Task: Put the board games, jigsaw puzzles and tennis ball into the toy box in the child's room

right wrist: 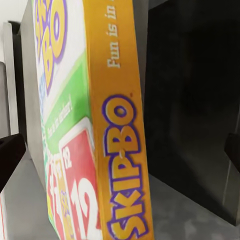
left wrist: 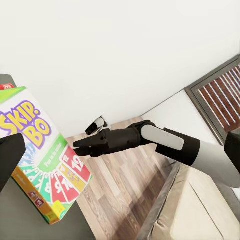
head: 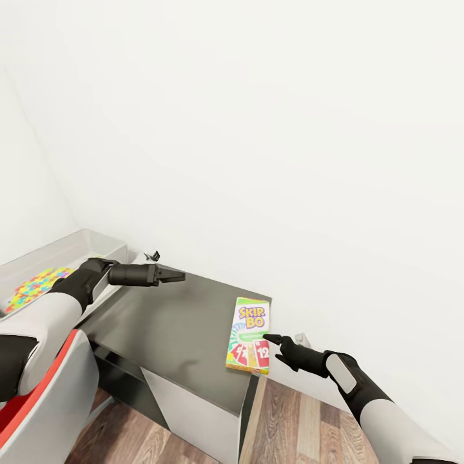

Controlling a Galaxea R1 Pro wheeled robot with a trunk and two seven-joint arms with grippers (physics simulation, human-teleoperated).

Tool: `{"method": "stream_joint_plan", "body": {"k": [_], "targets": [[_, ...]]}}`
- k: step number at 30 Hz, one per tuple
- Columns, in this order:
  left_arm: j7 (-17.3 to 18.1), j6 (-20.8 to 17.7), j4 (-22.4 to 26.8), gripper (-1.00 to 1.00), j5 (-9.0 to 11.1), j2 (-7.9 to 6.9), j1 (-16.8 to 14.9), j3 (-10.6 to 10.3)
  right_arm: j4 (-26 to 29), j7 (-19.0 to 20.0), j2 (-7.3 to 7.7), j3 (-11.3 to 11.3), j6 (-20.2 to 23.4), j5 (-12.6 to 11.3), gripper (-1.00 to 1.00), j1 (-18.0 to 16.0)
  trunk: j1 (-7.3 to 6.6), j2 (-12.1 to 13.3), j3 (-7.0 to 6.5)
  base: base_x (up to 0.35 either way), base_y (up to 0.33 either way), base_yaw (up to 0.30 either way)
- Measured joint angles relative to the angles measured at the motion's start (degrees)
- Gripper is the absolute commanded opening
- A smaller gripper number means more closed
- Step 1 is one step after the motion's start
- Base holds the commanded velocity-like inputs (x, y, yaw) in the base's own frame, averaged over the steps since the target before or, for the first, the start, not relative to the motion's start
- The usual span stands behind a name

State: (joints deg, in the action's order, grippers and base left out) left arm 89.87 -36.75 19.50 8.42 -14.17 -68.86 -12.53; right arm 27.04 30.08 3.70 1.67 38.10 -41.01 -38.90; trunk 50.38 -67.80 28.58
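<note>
From the head, your game [head: 249,335] lies flat at the dark desk's [head: 174,328] right edge, your right gripper [head: 274,339] at its side, fingers apart; your left gripper [head: 174,276] hovers closed above the desk, beside the tray [head: 90,245] holding a puzzle [head: 35,287]. Left wrist: right gripper [left wrist: 82,146] open beside the game [left wrist: 40,160]. Right wrist: the game's orange edge [right wrist: 120,150] is close up.

Board game [head: 249,335]: white and green cover, yellow-purple "SKIP-BO" lettering, red cards with white numerals, orange side panel [right wrist: 122,150]; jigsaw puzzle [head: 33,287]: yellow, blue, pink, green pieces; toy box [head: 96,243]: light grey. Table side unit [head: 174,322]: dark grey top, paler grey front; chair [head: 38,393]: red and white; floor [head: 296,419]: brown wood planks; wall [head: 258,129]: plain white. Arms: white shells, black joints, both grippers black.
</note>
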Motion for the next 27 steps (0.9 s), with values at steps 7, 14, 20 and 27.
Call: {"method": "stream_joint_plan", "body": {"k": [7,14,20,27], "targets": [[0.0,0.0,0.0,1.00,0.0,0.04,0.0,0.0,0.0,0.0,0.00,0.0,0.0,0.0,1.00,0.0,0.00,0.0,0.00,0.000,0.011,0.000],[0.0,0.0,0.0,1.00,0.0,0.08,0.0,0.0,0.0,0.0,0.00,0.0,0.0,0.0,1.00,0.0,0.00,0.0,0.00,0.000,0.042,0.000],[0.0,0.0,0.0,1.00,0.0,0.06,0.0,0.0,0.0,0.0,0.00,0.0,0.0,0.0,1.00,0.0,0.00,0.0,0.00,0.000,0.005,0.000],[0.0,0.0,0.0,1.00,0.0,0.06,0.0,0.0,0.0,0.0,0.00,0.0,0.0,0.0,1.00,0.0,0.00,0.0,0.00,0.000,0.000,0.000]]}}
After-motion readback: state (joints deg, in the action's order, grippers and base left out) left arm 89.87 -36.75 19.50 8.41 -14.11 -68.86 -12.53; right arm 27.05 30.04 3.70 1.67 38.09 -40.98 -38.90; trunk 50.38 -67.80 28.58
